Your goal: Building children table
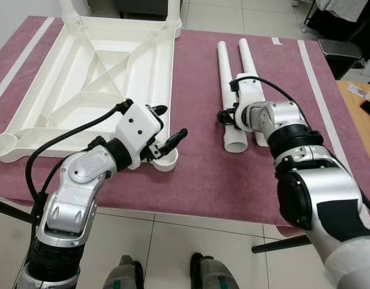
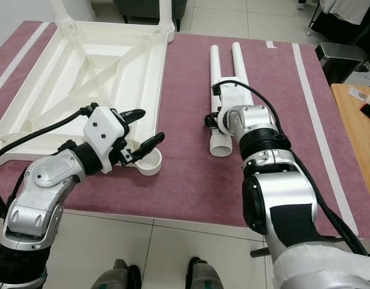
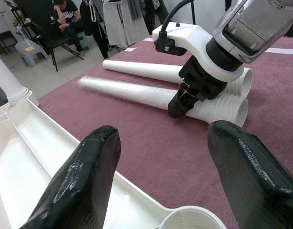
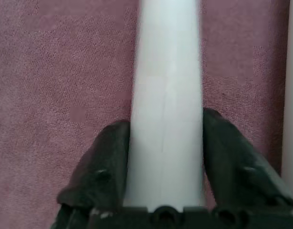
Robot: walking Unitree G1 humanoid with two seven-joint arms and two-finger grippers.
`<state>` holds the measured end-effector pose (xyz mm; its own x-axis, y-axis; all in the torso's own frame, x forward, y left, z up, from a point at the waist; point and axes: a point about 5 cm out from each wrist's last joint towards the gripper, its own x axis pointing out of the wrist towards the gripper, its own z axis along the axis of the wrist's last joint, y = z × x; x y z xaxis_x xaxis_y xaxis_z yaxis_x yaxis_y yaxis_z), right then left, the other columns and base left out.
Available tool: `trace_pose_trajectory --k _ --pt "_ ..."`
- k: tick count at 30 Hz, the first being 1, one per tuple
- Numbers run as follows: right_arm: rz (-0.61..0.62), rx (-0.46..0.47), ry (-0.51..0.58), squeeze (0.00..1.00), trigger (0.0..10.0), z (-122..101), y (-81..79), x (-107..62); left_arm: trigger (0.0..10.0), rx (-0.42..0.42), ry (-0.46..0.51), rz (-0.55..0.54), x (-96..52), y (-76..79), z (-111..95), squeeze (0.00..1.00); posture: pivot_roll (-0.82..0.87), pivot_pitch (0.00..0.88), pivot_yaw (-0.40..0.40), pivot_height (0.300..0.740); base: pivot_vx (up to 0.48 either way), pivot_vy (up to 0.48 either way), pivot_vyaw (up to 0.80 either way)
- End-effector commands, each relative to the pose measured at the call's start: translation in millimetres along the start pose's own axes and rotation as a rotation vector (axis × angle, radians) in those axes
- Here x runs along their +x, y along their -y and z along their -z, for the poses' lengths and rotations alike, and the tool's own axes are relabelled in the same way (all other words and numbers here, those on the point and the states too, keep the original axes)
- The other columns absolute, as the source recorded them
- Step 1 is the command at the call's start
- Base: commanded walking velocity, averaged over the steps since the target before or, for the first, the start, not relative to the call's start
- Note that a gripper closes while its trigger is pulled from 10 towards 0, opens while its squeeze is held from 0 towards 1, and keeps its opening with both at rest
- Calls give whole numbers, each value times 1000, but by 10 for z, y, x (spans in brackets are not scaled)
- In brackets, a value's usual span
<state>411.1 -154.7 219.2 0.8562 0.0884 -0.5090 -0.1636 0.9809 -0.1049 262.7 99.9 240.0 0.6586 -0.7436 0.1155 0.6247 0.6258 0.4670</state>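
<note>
A white plastic tabletop [image 1: 94,66] lies upside down on the maroon mat, with a round leg socket [image 1: 165,159] at its near right corner. My left gripper [image 1: 171,122] hovers open just above that socket [image 3: 191,219], nothing between its fingers. Two loose white table legs lie side by side on the mat to the right. My right gripper [image 1: 228,117] is shut on the left leg [image 1: 225,72] near its wide threaded end, one finger on each side of the tube [image 4: 166,95]. The other leg [image 1: 248,54] lies just to its right.
Two legs stand fitted in the tabletop's far corners [image 1: 70,9] [image 1: 172,15]. A wooden table [image 1: 359,114] with small items is at the right, a dark bin [image 1: 338,54] behind it. My feet [image 1: 166,274] are on the tiled floor. A seated person [image 3: 65,14] is across the room.
</note>
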Motion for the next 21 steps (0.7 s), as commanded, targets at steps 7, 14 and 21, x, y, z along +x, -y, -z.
trace_pose_trajectory --k 7,14,21 --pt "-21 54 -71 0 0 129 -21 45 10000 -3 -12 -53 -32 -29 -4 0 -54 200 10 740 0 0 0" --pt "-48 253 130 0 10000 -319 -23 -96 10000 -14 -7 -66 -16 -49 -8 0 -47 192 18 740 0 0 0" --pt "-193 406 379 0 10000 -888 -107 -515 10000 -116 29 -107 27 -117 -43 0 -49 180 33 740 0 0 0"
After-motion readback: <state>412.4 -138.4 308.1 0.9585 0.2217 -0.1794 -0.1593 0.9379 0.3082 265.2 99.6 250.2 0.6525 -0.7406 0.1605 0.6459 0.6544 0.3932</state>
